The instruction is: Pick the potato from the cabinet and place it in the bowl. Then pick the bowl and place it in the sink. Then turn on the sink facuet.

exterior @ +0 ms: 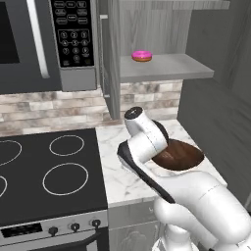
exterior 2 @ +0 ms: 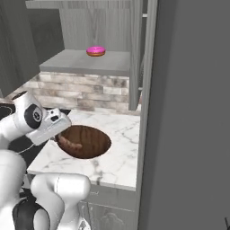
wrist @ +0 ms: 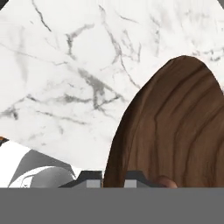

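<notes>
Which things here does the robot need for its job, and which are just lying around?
For the job:
- bowl, on the marble counter
- potato, inside the bowl
- cabinet, where the potato came from
- tool, shut on the bowl's rim

Just lying about:
- pink doughnut on the cabinet shelf
- microwave
- stove

The arm's white wrist covers the far-left part of the bowl (exterior: 182, 156) in the left base view. The potato (exterior 2: 68, 143) lies half behind the hand, one end showing. In the hand view the fingertips (wrist: 93, 179) (mere stubs) are cut off at the bottom.
</notes>
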{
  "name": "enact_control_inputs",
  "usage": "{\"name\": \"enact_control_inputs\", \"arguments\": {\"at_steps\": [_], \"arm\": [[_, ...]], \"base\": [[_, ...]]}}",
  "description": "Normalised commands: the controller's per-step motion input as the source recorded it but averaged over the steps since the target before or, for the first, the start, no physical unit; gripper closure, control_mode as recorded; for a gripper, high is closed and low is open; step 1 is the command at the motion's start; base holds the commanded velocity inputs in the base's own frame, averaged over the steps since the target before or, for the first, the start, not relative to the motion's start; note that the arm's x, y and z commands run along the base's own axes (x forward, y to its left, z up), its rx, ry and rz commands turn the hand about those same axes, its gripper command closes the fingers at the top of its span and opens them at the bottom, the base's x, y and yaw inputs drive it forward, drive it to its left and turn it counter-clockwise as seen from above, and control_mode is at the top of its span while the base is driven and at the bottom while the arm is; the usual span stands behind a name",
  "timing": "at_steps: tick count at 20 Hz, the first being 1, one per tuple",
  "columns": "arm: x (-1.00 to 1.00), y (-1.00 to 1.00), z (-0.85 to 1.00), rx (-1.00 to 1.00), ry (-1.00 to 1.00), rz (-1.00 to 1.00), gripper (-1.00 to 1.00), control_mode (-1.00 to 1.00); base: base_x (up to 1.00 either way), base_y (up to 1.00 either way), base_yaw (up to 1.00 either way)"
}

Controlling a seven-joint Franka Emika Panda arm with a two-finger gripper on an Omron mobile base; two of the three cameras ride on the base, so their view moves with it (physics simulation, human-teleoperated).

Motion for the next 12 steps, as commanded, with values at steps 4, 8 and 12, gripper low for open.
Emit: {"name": "enact_control_inputs", "arguments": {"at_steps": [4, 8, 12], "arm": [[-0.89, 0.26, 0.99, -0.11, 0.0, 0.27, 1.0, -1.0], [-0.87, 0.02, 0.84, -0.01, 0.0, 0.32, 1.0, -1.0], [-0.71, -0.15, 0.42, 0.0, 0.0, 0.42, 1.0, -1.0]], "base": [[0.0, 0.0, 0.0], [0.0, 0.0, 0.0], [0.0, 0.0, 0.0]]}}
